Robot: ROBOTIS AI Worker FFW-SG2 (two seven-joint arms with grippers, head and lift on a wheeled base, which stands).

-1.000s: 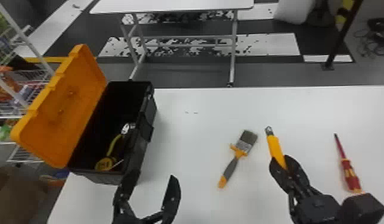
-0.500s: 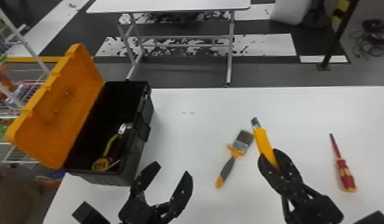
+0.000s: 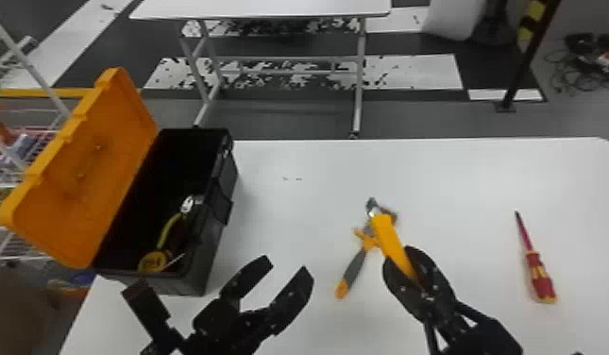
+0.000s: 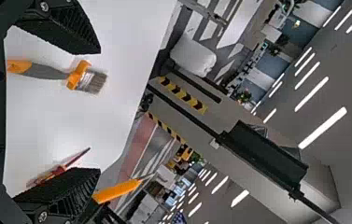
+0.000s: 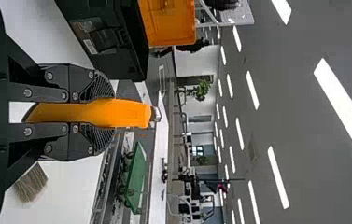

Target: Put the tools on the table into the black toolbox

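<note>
1 yellow tool (image 3: 390, 238), clamped by the right gripper (image 3: 401, 261), points forward-left; the wide-spread left gripper (image 3: 288, 265) is nearer the black toolbox (image 3: 211, 249).

The upright orange plastic lid (image 3: 100, 156) bars the robot's left side of the black rectangular toolbox (image 3: 219, 236), but a gripper could pass in over the opposite wall. A lane runs between box and grey-and-orange paintbrush (image 3: 354, 273), its near end occupied by the black left gripper (image 3: 288, 265); a yellow, metal-tipped tool (image 3: 393, 245) overhangs the bristles.
</note>
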